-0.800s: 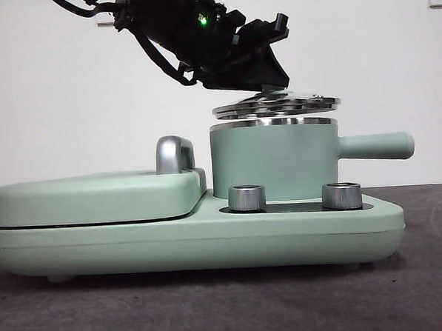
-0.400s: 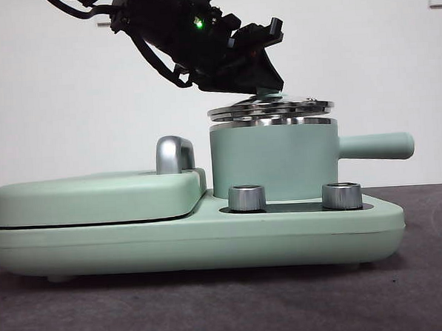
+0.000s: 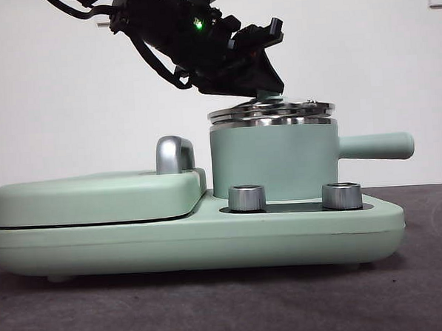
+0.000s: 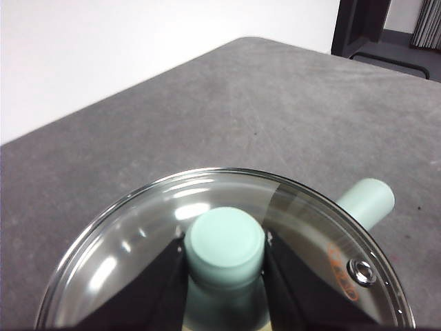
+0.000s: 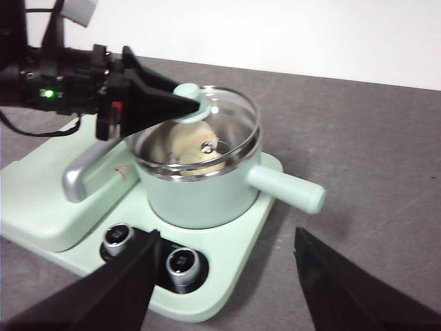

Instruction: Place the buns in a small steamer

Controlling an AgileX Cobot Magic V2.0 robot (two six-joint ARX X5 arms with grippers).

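Note:
The small steamer (image 3: 273, 163) is a mint-green pot with a straight side handle (image 3: 376, 146), standing on the right half of a green base (image 3: 210, 240). My left gripper (image 4: 226, 243) is shut on the green knob (image 4: 226, 238) of the glass lid (image 3: 271, 111), which is not yet seated on the pot's steel rim. In the front view the left gripper (image 3: 265, 89) reaches down from the upper left. Through the glass, the cream-white buns (image 5: 195, 143) show inside the steamer (image 5: 196, 196). My right gripper (image 5: 227, 234) hangs open, well apart from the pot, with nothing between its jaws.
A flat green lidded griddle (image 3: 96, 194) with a chrome handle (image 3: 174, 154) fills the base's left half. Two steel dials (image 3: 246, 197) (image 3: 341, 195) sit in front of the pot. Grey table (image 3: 213, 307) surrounds the appliance, with a white wall behind.
The left gripper has lowered the lid and shifted it slightly left, from hovering above the rim to almost resting on it.

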